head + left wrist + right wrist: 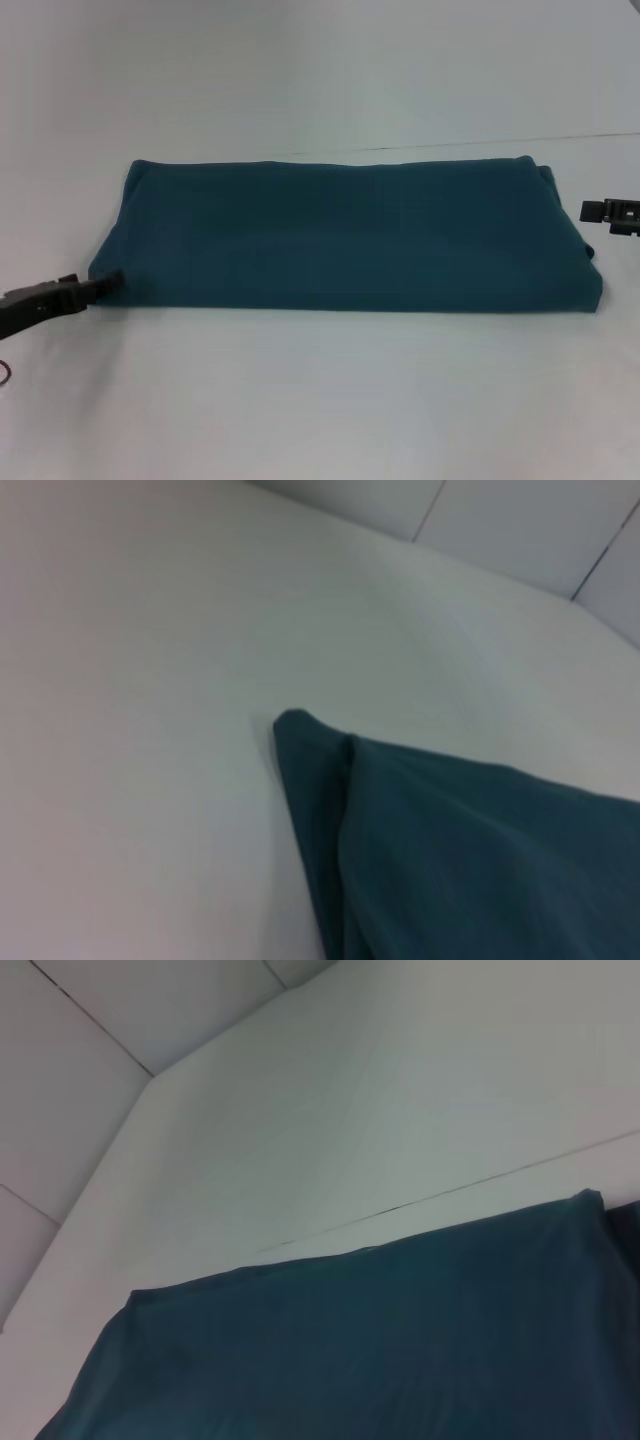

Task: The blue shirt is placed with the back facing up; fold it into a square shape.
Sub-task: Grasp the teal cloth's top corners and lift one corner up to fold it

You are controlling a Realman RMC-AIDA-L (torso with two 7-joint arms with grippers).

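Note:
The blue shirt (350, 235) lies flat on the white table (320, 400), folded into a long band running left to right with its plain side up. My left gripper (108, 283) sits low at the band's near left corner, its tip touching the cloth edge. My right gripper (598, 212) hovers just off the band's right end, apart from it. In the left wrist view one layered corner of the shirt (480, 860) rests on the table. Across the right wrist view stretches the smooth upper face of the shirt (380, 1350).
White tabletop surrounds the shirt on all sides. A thin seam line (560, 140) crosses the table behind the shirt, and the table's far edge (110, 1150) meets a tiled wall beyond.

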